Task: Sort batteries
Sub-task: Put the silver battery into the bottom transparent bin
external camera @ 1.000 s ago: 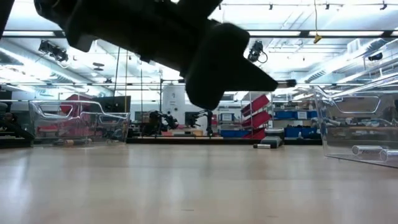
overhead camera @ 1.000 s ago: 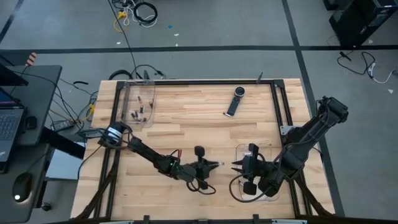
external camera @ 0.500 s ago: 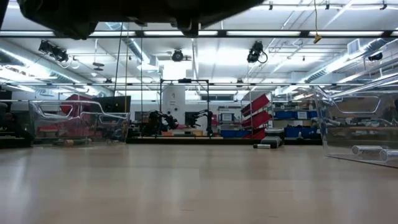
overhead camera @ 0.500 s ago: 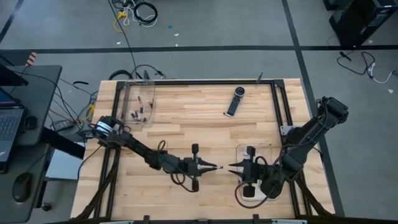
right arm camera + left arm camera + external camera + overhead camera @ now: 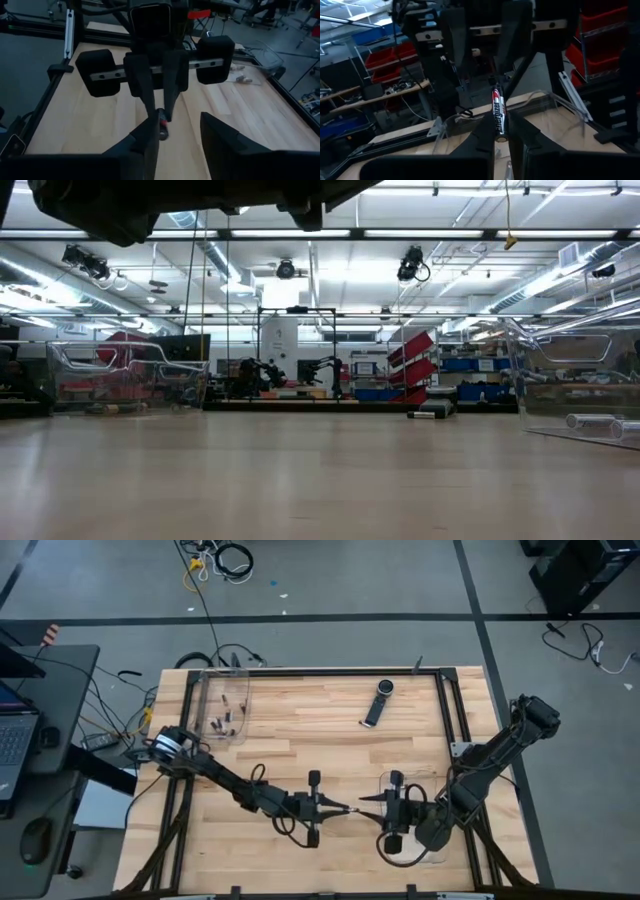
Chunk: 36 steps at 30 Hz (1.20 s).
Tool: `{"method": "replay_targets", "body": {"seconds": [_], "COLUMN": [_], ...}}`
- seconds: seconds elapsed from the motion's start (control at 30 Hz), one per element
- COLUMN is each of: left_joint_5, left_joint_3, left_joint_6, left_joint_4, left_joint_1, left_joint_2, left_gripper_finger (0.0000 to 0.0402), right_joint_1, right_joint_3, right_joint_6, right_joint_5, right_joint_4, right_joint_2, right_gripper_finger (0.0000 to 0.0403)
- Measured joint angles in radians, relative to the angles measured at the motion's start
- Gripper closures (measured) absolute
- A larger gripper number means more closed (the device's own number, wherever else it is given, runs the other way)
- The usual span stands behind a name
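From overhead I have the two arms tip to tip over the front middle of the table [image 5: 300,740]. The left gripper [image 5: 352,810] has its fingers closed on a battery [image 5: 498,116]. In the left wrist view it stands out lengthwise from between the tips, red-and-silver label showing, pointing at the right arm.

The right gripper [image 5: 362,802] has crept a little further toward the left one than it was half a second ago, and a second ago the two were clearly apart. Its fingers [image 5: 220,145] now stand apart, wider than they were. In the right wrist view, the battery's end shows beside one finger, with the other finger well off to the side. I cannot tell whether that nearer finger touches it.

The left arm has barely shifted since half a second ago. A second ago its gripper hung low in front of the low camera; now only a dark edge of the arm shows along the top of that view.

The other batteries [image 5: 226,716] lie in the clear bin [image 5: 218,738] at the table's far left. Two more [image 5: 590,421] rest in the clear bin on the right [image 5: 560,395]. The black remote [image 5: 377,705] is unmoved at the far edge.
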Motion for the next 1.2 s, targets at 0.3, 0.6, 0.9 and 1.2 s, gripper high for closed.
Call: {"method": "replay_targets", "body": {"seconds": [0.3, 0.6, 0.9, 1.2], "left_joint_5": [0.027, 0.039, 0.038, 0.037], "left_joint_3": [0.023, 0.043, 0.043, 0.059], "left_joint_6": [0.001, 0.003, 0.004, 0.004], "left_joint_4": [0.028, 0.017, 0.008, 0.004], "left_joint_1": [0.020, 0.021, 0.023, 0.034], "left_joint_2": [0.000, 0.000, 0.000, 0.000], "left_gripper_finger": [0.0380, 0.0380, 0.0380, 0.0380], "right_joint_1": [-0.001, -0.002, -0.009, -0.033], "right_joint_3": [0.000, 0.000, 0.000, 0.000], "right_joint_6": [0.008, 0.010, 0.011, 0.004], "right_joint_5": [-0.003, -0.004, -0.005, -0.021], "right_joint_4": [0.001, 0.001, 0.001, -0.001], "right_joint_2": [0.000, 0.000, 0.000, 0.000], "right_gripper_finger": [0.0259, 0.0261, 0.0282, 0.0308]}}
